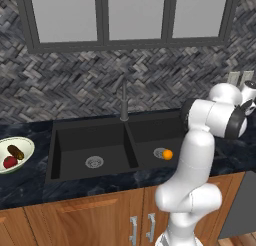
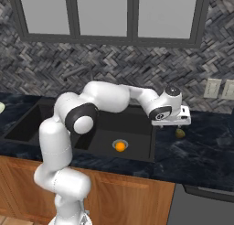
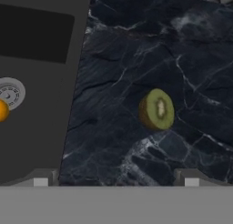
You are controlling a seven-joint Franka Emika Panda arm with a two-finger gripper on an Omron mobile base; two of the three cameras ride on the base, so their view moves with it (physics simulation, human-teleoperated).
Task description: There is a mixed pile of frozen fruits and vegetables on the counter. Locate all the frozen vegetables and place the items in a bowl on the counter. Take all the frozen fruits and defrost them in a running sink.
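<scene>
Bare counter [image 3: 136,45] all around the halved kiwi [image 3: 156,109], sink [image 3: 36,82] edge well to its side

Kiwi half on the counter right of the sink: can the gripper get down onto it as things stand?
Probably yes: the open gripper hangs above the kiwi half, with bare counter around it and nothing between.

Herringbone stone backsplash [image 1: 75,80], 3 frosted window panes [image 1: 135,12], wooden cabinets [image 1: 100,217], wall outlets [image 2: 219,89]
</scene>
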